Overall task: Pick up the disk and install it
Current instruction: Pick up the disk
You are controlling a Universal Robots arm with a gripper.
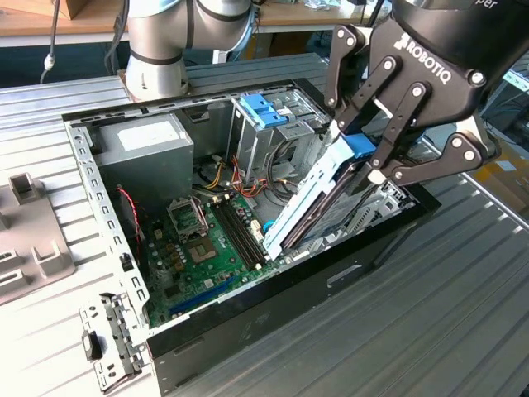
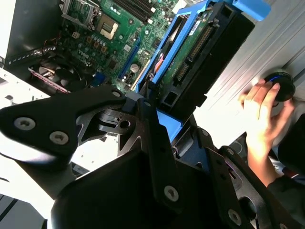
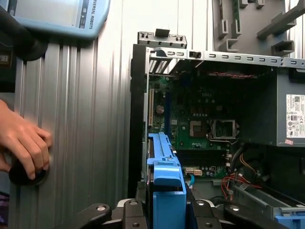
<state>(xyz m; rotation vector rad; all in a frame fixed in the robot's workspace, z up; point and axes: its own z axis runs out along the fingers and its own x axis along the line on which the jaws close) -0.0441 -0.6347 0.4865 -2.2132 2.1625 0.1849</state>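
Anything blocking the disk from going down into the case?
Nothing visible does. The gripper, jaws partly open, holds the dark grey disk in its light-blue carrier tilted, lower end down by the green motherboard in the open black computer case. A person's hand is outside it.

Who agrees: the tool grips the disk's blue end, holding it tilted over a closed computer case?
Wrong on one point: the computer case is open, not closed; the exterior view shows its motherboard exposed. The tool does grip the disk by its blue end, holding it tilted.
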